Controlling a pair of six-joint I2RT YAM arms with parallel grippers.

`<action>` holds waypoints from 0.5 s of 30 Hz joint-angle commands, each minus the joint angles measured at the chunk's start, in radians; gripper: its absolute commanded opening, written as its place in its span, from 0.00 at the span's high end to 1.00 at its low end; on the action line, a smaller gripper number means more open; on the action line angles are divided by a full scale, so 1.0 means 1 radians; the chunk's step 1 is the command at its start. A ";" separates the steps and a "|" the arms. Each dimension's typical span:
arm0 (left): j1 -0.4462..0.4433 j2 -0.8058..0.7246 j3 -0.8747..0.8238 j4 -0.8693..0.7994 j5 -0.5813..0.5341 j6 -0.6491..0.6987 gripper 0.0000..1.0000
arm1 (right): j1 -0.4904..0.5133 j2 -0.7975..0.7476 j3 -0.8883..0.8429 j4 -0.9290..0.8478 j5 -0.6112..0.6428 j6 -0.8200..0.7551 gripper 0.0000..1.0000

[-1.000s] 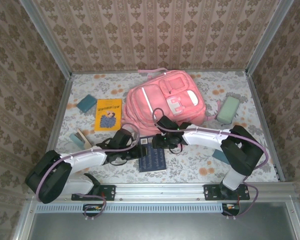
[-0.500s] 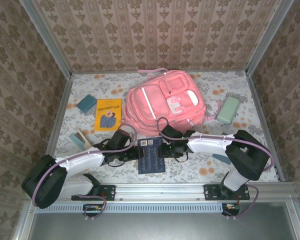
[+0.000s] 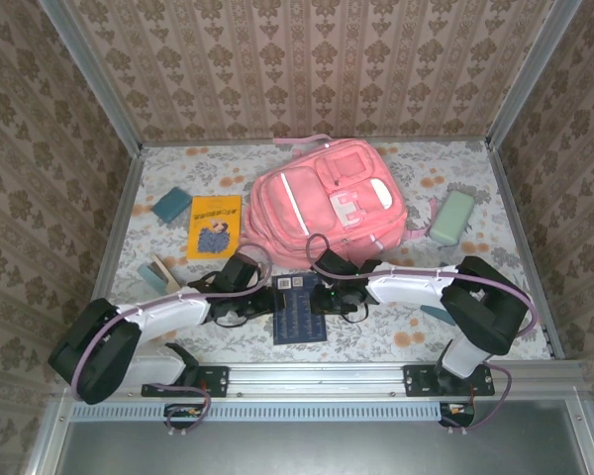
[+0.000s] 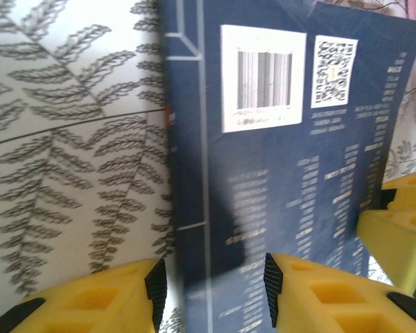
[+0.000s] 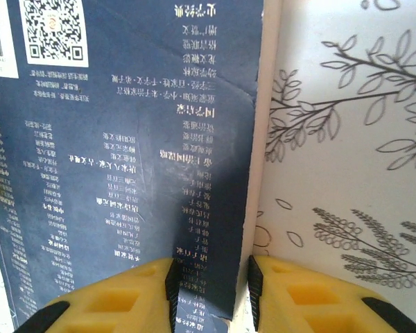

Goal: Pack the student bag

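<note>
The pink student bag [image 3: 327, 203] lies far-centre on the counter [image 3: 381, 334]. Nearer, the left end effector [image 4: 215, 281], part open, straddles the navy book's [image 3: 300, 309] left edge. The right end effector [image 5: 213, 277], open more narrowly, straddles its right edge.

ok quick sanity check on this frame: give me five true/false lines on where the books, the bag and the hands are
1. The blue book lies flat on the table, on the near side of the student bag. True.
2. The yellow book is inside the bag. False: it lies on the table to the bag's left.
3. The left hand straddles one side edge of the blue book and the right hand straddles the opposite edge. True.
4. The green case sits left of the bag. False: it is on the bag's right.
5. The blue book's barcode label faces up. True.
</note>
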 commanded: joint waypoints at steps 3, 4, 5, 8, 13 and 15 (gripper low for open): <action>-0.012 0.035 -0.010 0.261 0.152 -0.074 0.54 | 0.022 0.017 0.022 0.020 -0.038 0.013 0.68; -0.010 0.026 -0.012 0.279 0.159 -0.083 0.54 | 0.022 0.016 0.021 0.019 -0.037 0.013 0.68; -0.007 0.014 -0.015 0.294 0.167 -0.093 0.54 | 0.023 0.017 0.019 0.020 -0.037 0.014 0.69; -0.003 -0.028 -0.023 0.319 0.176 -0.109 0.56 | 0.022 0.020 0.009 0.031 -0.037 0.022 0.71; -0.001 -0.097 -0.044 0.360 0.201 -0.128 0.58 | 0.021 0.021 0.000 0.039 -0.035 0.028 0.71; -0.002 -0.123 -0.053 0.357 0.204 -0.128 0.58 | 0.020 0.021 0.002 0.035 -0.033 0.028 0.71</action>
